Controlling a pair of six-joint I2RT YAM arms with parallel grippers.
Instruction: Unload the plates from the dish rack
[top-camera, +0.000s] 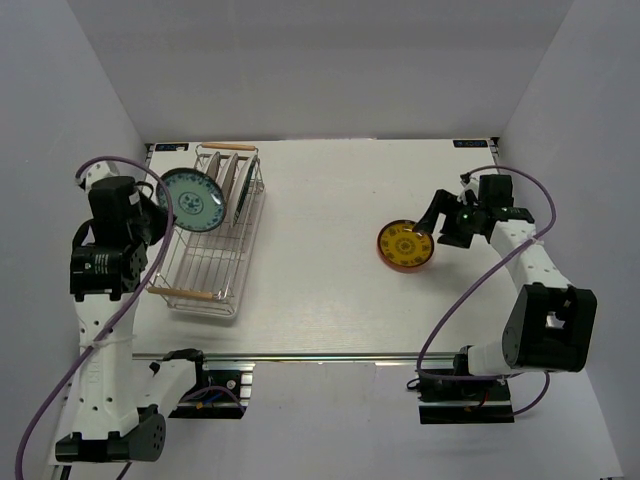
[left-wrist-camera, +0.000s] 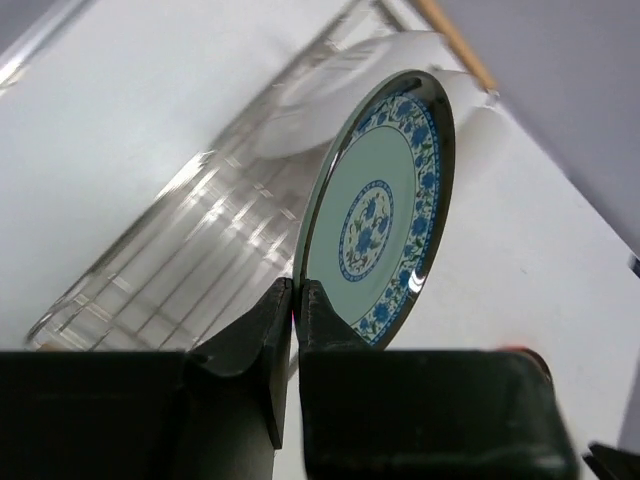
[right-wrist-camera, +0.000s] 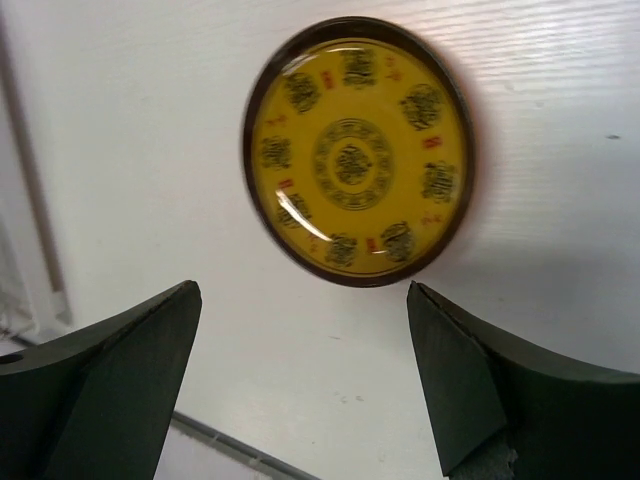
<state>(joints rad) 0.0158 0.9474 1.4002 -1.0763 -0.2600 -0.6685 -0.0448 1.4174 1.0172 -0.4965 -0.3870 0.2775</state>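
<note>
- Left gripper (left-wrist-camera: 296, 300): 2 fingers clamped on the lower rim of the blue-green plate (left-wrist-camera: 385, 215), with only the thickness of the rim between them.
- Blue-green plate (top-camera: 193, 200): in the overhead view it sits over the far left part of the dish rack (top-camera: 215, 255), its patterned face tilted up toward the camera. The left gripper (top-camera: 155, 212) holds its left edge.
- Wrist view: the rack wires (left-wrist-camera: 170, 270) lie behind and below the held plate. I cannot tell whether the plate touches them.
- Other plates (top-camera: 235, 180): standing on edge at the far end of the rack, just right of the held one. They are too narrow from above to count, and their patterns are not readable.
- Rack: 1 wooden handle (top-camera: 228, 147) at the far end and 1 wooden bar (top-camera: 183, 292) at the near end.
- Right gripper (right-wrist-camera: 300, 295): fingers spread wide, nothing between them.
- Yellow plate (right-wrist-camera: 358, 150): flat on the white table (top-camera: 320, 290), face up, right of centre and well apart from the rack.
- Overhead: the right gripper (top-camera: 437, 228) hangs just beside the right edge of the yellow plate (top-camera: 406, 245).
</note>
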